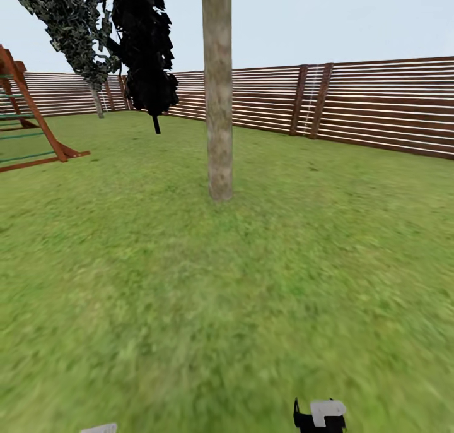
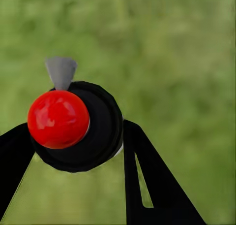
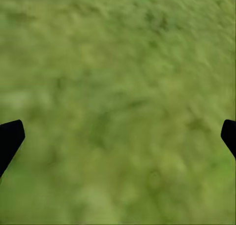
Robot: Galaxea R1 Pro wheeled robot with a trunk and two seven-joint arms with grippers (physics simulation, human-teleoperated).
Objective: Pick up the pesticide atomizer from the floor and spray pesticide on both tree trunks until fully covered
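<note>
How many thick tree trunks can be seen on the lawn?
1: the thick trunk stands centre, ahead on the lawn. Another may lie outside the picture.

The left claw (image 2: 73,151) is clamped around the atomizer (image 2: 76,124), while the right claw (image 3: 118,139) hangs spread wide.

mottled grey-brown tree trunk (image 1: 218,92), green lawn (image 1: 189,281), brown slatted fence (image 1: 378,105), red-topped black atomizer (image 2: 73,124)

Open lawn (image 1: 252,281) is seen ahead, interrupted by one thick tree trunk (image 1: 218,92) standing upright. A wooden climbing frame (image 1: 28,117) is set far left; passage is closed behind by a slatted fence (image 1: 378,105).
</note>
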